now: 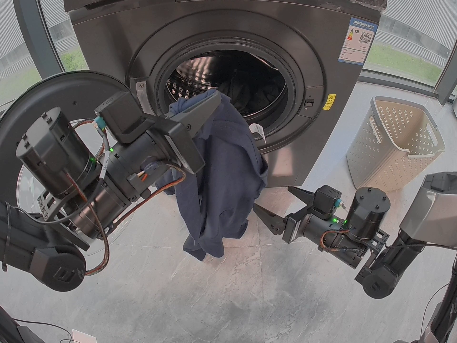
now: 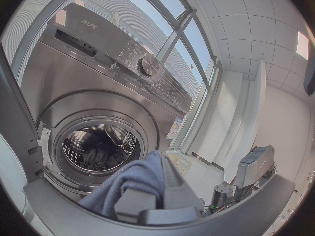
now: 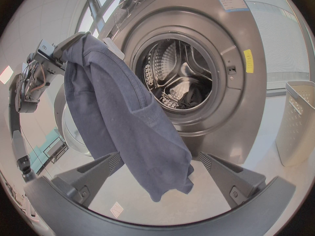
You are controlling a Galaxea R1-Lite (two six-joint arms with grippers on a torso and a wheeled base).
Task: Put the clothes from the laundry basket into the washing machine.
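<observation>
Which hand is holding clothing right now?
The left hand, shut on the blue garment in front of the washing machine; the right hand is open and empty.

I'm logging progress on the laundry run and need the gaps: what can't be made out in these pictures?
Laundry basket floor: head view, its own near wall hides it; right wrist view, the edge cuts it.
Dark clothes in the drum: how many, one dim heap in every view.
Left gripper hold: head view, the blue garment covers one finger.

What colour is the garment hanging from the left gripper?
Dark blue; the garment shows best in the right wrist view.
</observation>
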